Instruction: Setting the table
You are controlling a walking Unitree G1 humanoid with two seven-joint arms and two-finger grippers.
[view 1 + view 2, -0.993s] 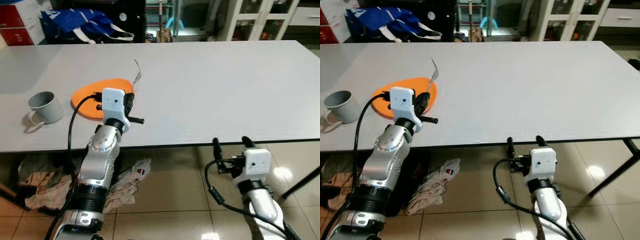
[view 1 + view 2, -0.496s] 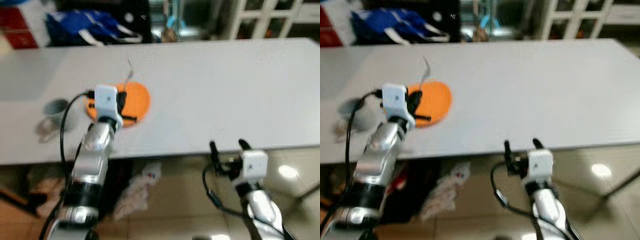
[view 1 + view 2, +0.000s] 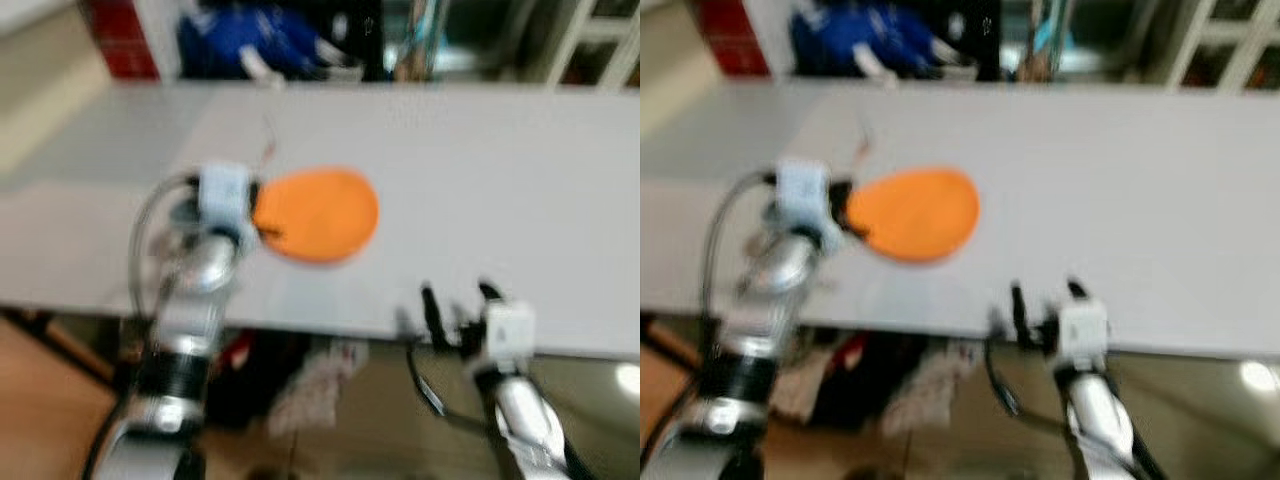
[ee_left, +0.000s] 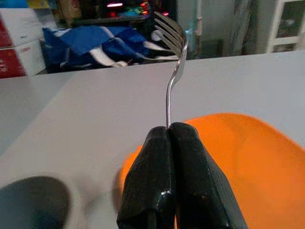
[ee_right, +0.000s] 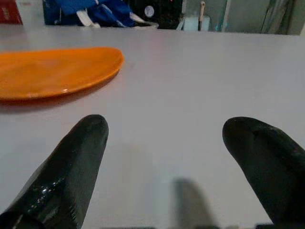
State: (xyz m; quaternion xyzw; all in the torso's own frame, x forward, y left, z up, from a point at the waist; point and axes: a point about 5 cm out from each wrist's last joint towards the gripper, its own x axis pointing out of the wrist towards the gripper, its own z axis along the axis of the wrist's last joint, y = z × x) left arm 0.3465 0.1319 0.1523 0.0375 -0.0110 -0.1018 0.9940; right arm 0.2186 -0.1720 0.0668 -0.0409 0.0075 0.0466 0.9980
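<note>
The left gripper [image 4: 172,143] pinches a fork [image 4: 174,52] by its handle, tines up, just beside the orange plate [image 4: 248,157]. Lower it flat on the table [image 4: 95,114] alongside. The right gripper [image 5: 164,157] waits, fingers spread.

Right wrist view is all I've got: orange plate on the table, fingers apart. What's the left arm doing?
Observer: The left gripper is shut on a fork, tines pointing up.
Operator: Where is it relative to the plate?
Observer: At the orange plate's left edge, above the white table.
Operator: Anything else near it?
Observer: A grey mug shows in the left wrist view, on the side of the gripper away from the plate.
Operator: And my right gripper, over the table?
Observer: The right gripper sits at the table's near edge, fingers open, holding nothing.
</note>
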